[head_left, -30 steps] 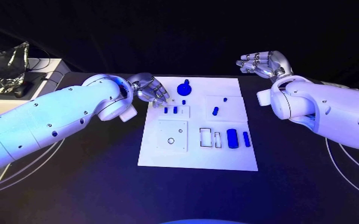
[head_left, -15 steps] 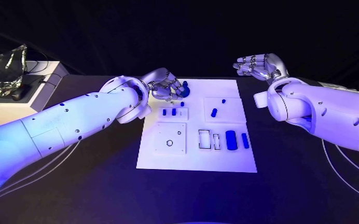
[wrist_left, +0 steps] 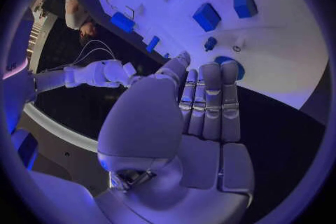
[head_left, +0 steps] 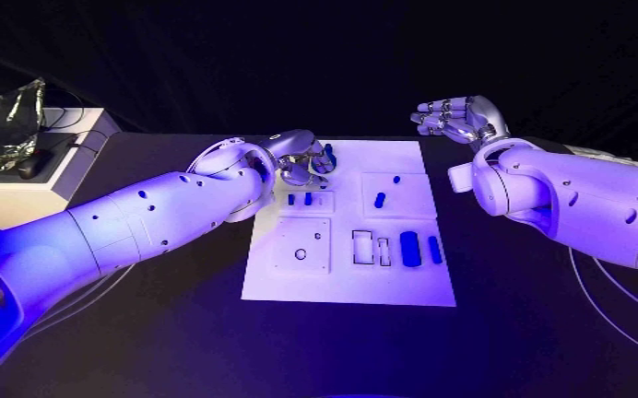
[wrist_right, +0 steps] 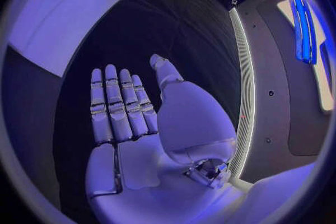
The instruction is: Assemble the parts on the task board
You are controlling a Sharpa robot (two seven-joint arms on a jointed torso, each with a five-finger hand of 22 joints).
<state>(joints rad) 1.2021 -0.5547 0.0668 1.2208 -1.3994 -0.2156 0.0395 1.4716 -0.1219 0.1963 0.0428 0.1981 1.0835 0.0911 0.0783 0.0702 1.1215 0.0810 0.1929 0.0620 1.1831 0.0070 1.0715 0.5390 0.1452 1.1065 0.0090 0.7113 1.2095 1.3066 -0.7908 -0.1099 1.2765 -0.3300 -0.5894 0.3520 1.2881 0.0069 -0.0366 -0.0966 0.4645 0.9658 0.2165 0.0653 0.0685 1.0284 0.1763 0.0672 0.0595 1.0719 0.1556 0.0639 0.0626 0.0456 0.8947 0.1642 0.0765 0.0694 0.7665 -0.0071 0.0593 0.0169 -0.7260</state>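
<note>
Task board (head_left: 348, 283) lies flat in the middle of the table (head_left: 159, 324). Landmark for all places: the round blue knob part (wrist_left: 225, 61) at the board's far end.

Progress, judged from how things lie: early. Nearer me than the knob, two short blue pegs (head_left: 300, 199) stand together in a raised block; a blue peg (head_left: 381, 200) sits in the block to their right, with a small blue piece (head_left: 396, 179) just beyond it. Near the board's front, a thick blue cylinder (head_left: 409, 248) and a slim blue bar (head_left: 435, 250) lie loose beside an empty rectangular slot (head_left: 363, 247). The round hole (head_left: 301, 254) in the square block is also unfilled. Most fitting is left.

My left robot hand (head_left: 303, 158) hovers right over the knob, fingers straight and held side by side, holding nothing. My right robot hand (head_left: 456, 117) is raised off the board's far right corner, well apart from the knob, part open and empty.

Change: a second ago the left robot hand was beside the board's left edge; it has since swung in over the knob. The right has barely shifted.
</note>
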